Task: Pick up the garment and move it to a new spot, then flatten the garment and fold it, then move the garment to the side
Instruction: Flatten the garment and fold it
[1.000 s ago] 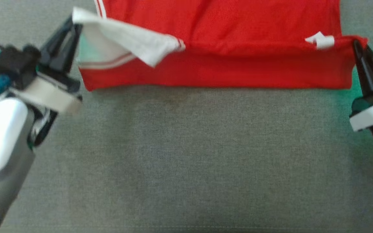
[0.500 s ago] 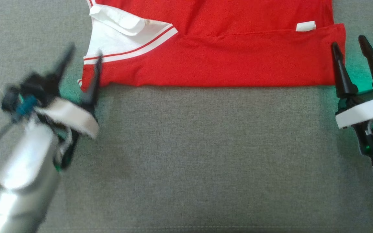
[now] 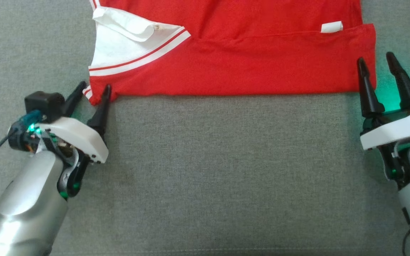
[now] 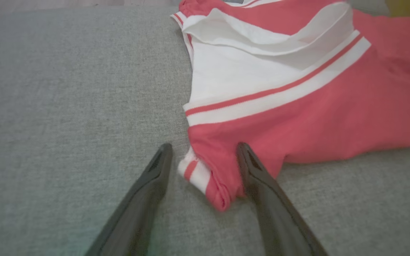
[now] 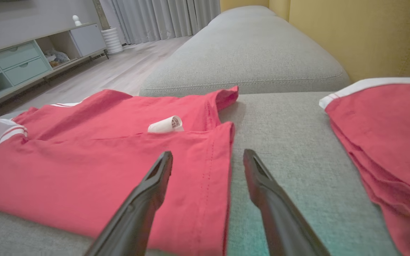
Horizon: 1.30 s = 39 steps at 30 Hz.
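Note:
The garment [image 3: 244, 71] is red with white trim and lies folded flat on the grey sofa cushion [image 3: 226, 170], its near fold edge straight. A white label [image 3: 331, 27] pokes out near its right end. My left gripper [image 3: 94, 87] is open and straddles the near left corner, which lies loose between the fingers in the left wrist view [image 4: 204, 146]. At the near right corner my right gripper [image 3: 376, 58] is also open; its left finger hovers over the garment's [image 5: 84, 167] hem and its right finger over bare cushion [image 5: 208, 153].
A second red piece with white trim [image 5: 386, 135] lies on the cushion to the right, close to my right gripper. Beyond it are another grey cushion [image 5: 247, 53] and a yellow wall [image 5: 351, 32]. A low cabinet [image 5: 20, 60] stands across the floor.
Both grippers have opened and let go of the garment's edge, then drawn back toward me. The lifted white flap at the left has dropped and the fold now lies flat.

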Tool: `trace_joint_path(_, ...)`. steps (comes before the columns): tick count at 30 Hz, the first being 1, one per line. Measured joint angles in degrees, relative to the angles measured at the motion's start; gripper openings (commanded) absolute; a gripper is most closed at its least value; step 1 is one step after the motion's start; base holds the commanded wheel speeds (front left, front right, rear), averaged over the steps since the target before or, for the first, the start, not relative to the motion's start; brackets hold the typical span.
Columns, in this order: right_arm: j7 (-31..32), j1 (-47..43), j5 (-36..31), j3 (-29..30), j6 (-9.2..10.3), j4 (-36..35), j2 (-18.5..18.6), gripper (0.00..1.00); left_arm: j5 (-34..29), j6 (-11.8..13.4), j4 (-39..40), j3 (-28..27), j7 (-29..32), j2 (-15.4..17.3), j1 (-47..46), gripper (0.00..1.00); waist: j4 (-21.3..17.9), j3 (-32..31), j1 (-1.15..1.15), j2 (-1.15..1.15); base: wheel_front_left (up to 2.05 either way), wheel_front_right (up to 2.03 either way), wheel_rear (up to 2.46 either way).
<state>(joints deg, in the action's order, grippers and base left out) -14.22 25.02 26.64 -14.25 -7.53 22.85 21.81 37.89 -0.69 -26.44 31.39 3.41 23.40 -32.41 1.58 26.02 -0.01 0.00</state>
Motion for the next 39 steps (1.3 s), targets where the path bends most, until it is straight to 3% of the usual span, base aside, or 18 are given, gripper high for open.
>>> trace_joint_path(1,0.0,0.0,0.0,0.0,0.00,0.5,-0.1,1.00,1.2,-0.7,0.1,-0.2,0.4,-0.2,0.0,0.00,0.0,-0.2,0.00,0.00,0.00,0.00,0.00)
trace_joint_path(8,-0.1,0.0,0.0,-0.8,0.00,8.5,-1.3,1.00,2.1,-1.7,0.8,0.1,-0.1,-0.8,1.6,0.00,0.8,-1.8,0.01,0.00,0.00,0.00,0.00)
trace_joint_path(9,0.0,0.2,0.1,-1.7,0.00,9.8,-1.2,0.82,2.1,-1.7,0.7,0.2,-0.1,-0.9,1.8,0.00,0.9,-2.1,0.00,0.00,0.00,0.00,0.00)
trace_joint_path(10,0.1,0.4,0.4,-2.3,0.00,10.9,-1.3,0.04,2.1,-1.8,0.7,0.2,-0.4,-1.0,2.0,0.00,1.1,-2.3,0.00,0.00,0.00,0.00,0.00)
trace_joint_path(11,0.2,0.8,0.8,-2.9,0.00,11.6,-1.2,0.00,2.0,-1.8,0.6,0.3,-0.8,-1.1,2.3,0.00,1.2,-2.6,0.00,0.00,0.00,0.00,0.00)
trace_joint_path(16,0.2,1.3,2.9,-4.5,0.00,13.6,-0.6,0.00,2.0,-2.4,-0.1,0.7,-3.2,-1.5,3.2,0.00,1.8,-4.8,0.01,0.00,0.00,0.00,0.00)
trace_joint_path(21,0.1,-1.8,3.6,-3.5,0.00,13.1,2.9,0.00,2.1,-2.9,0.8,1.7,-5.1,-1.6,7.0,0.00,2.0,-7.9,0.01,0.00,0.00,0.00,0.00)
trace_joint_path(27,0.1,-14.0,4.1,-0.4,0.00,8.3,4.1,0.00,2.0,-2.7,4.4,3.2,-8.1,-1.6,15.4,0.00,2.0,-11.3,0.00,0.00,0.00,0.00,0.00)
trace_joint_path(35,0.5,-29.4,4.0,4.0,0.00,-0.8,3.1,0.00,2.1,0.8,10.5,4.0,-8.2,0.7,25.3,0.00,1.5,-13.3,0.00,0.00,0.00,0.00,0.00)
trace_joint_path(36,1.1,-30.2,4.0,4.3,0.00,-1.7,2.9,0.18,2.2,0.8,11.0,4.0,-7.8,1.1,25.8,0.00,1.4,-13.4,0.00,0.00,0.00,0.00,0.00)
trace_joint_path(38,2.1,-30.8,4.0,5.3,0.00,-3.2,2.3,1.00,2.5,1.3,12.1,3.9,-7.2,1.5,25.9,0.00,1.3,-13.6,0.00,0.00,0.00,0.00,0.00)
trace_joint_path(39,2.5,-30.8,3.8,5.8,0.00,-3.9,2.3,1.00,2.5,1.3,12.5,3.9,-6.7,1.6,25.9,0.44,1.2,-13.6,0.00,0.00,0.00,0.00,0.00)
